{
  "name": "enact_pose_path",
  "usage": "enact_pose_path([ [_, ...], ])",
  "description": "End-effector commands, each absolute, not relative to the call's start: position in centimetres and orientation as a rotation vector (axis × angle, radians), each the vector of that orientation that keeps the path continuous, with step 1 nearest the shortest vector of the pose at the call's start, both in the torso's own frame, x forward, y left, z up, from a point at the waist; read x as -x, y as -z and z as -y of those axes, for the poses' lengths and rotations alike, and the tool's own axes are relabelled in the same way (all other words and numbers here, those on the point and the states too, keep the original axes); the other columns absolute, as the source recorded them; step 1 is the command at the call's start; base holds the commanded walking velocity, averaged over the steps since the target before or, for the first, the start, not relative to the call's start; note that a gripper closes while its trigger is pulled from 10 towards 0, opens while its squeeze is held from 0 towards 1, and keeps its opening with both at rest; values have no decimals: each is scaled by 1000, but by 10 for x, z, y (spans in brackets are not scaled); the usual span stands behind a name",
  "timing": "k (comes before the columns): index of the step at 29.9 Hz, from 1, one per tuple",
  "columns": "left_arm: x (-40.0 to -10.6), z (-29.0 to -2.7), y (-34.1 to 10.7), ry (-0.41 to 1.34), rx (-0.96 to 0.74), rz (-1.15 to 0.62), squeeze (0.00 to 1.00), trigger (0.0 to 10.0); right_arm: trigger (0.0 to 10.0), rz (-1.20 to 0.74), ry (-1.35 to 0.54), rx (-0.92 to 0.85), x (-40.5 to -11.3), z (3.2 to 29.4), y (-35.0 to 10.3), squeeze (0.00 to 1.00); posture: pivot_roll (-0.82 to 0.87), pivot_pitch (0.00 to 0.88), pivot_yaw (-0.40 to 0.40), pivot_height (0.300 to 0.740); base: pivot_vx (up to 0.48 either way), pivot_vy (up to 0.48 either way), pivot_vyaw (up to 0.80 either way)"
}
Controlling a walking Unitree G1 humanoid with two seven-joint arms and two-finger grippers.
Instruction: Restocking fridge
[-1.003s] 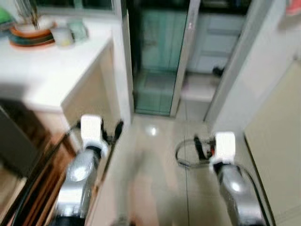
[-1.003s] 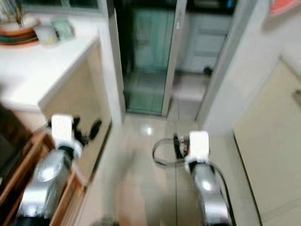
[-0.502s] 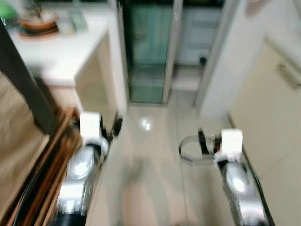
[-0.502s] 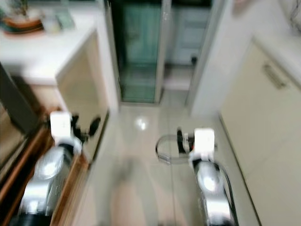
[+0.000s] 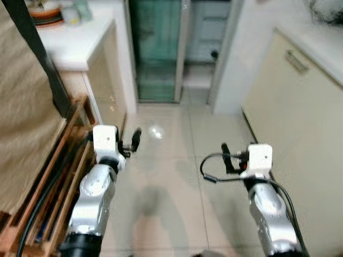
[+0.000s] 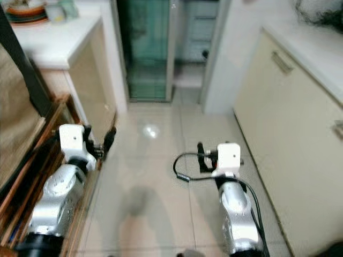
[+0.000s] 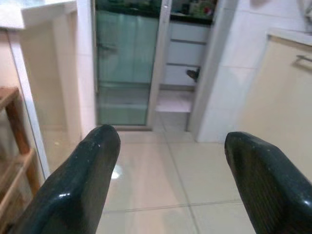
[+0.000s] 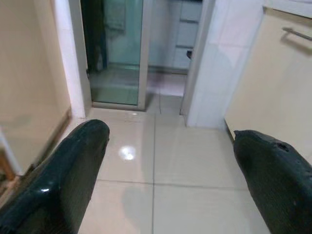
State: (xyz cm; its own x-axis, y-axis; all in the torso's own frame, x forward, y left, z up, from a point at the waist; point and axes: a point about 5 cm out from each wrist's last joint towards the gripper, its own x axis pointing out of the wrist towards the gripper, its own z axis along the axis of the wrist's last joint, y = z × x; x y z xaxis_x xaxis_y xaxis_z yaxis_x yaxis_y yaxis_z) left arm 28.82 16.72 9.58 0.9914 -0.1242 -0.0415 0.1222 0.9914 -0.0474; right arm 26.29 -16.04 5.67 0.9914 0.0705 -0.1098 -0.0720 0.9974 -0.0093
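Landmark: you take the glass sliding door (image 5: 157, 51) at the far end of the tiled floor (image 5: 171, 176) as the reference; it has a greenish pane in a pale metal frame.

Left end effector (image 7: 168, 185): it hangs above the floor on the near side of the door and toward its left. Its two black fingers (image 7: 87, 165) stand well apart, nothing between them; you see only floor and the door through the gap.

Right end effector (image 8: 170, 180): also on the near side of the door, toward its right, over bare tile. Fingers spread wide and holding nothing. A black cable (image 5: 211, 168) loops out from the wrist.

Tabletop (image 5: 72, 40): white, just left of the door. At its far corner sit stacked dishes with an orange rim (image 5: 45, 10) and a pale cup (image 5: 67, 13) beside them.

Wooden rack (image 5: 59, 182): on the floor, left of the door and nearer to you, close beside the left arm. A brown panel with a dark strip (image 5: 40, 53) leans over it.

Cabinet (image 5: 292, 107): cream front, right of the door, with a bar handle (image 5: 296, 60) near its top edge and a white top above.

Fridge and stock: you cannot make out a fridge or any item to restock in these frames.

Image quality: head views are slightly soft; small items on the tabletop are not readable.
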Motion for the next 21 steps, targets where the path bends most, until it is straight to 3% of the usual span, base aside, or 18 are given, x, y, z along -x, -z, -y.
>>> enact_pose_path([
  [1, -288, -167, -95, 121, 41, -46, 0, 10000, 10000, -95, -86, 10, -265, 158, -60, 1000, -107, 0, -12, 740, -398, 0, 0],
  [6, -286, -167, -93, 118, 41, -50, 0, 10000, 10000, -102, -90, 9, -266, 158, -58, 1000, -100, 0, -18, 740, -396, 0, 0],
  [12, -284, -170, -98, 93, 49, -14, 0, 10000, 10000, -45, -134, 117, -271, 154, -69, 1000, -91, 0, -25, 740, 0, 0, 0],
  [13, -285, -173, -106, 74, 54, 18, 0, 10000, 10000, 26, -132, 124, -275, 153, -84, 0, -91, 0, -25, 740, 0, 0, 0],
  [14, -287, -177, -121, 48, 67, 76, 0, 10000, 10000, 143, -126, 113, -279, 152, -110, 0, -92, 0, -28, 740, 0, 0, 0],
  [16, -288, -178, -128, 43, 72, 100, 0, 10000, 10000, 169, -120, 99, -280, 154, -117, 0, -90, 0, -31, 740, 0, 0, 0],
  [21, -289, -180, -136, 48, 64, 108, 0, 10000, 10000, 73, -75, 51, -282, 164, -102, 0, -83, 0, -35, 740, 0, 0, 0],
])
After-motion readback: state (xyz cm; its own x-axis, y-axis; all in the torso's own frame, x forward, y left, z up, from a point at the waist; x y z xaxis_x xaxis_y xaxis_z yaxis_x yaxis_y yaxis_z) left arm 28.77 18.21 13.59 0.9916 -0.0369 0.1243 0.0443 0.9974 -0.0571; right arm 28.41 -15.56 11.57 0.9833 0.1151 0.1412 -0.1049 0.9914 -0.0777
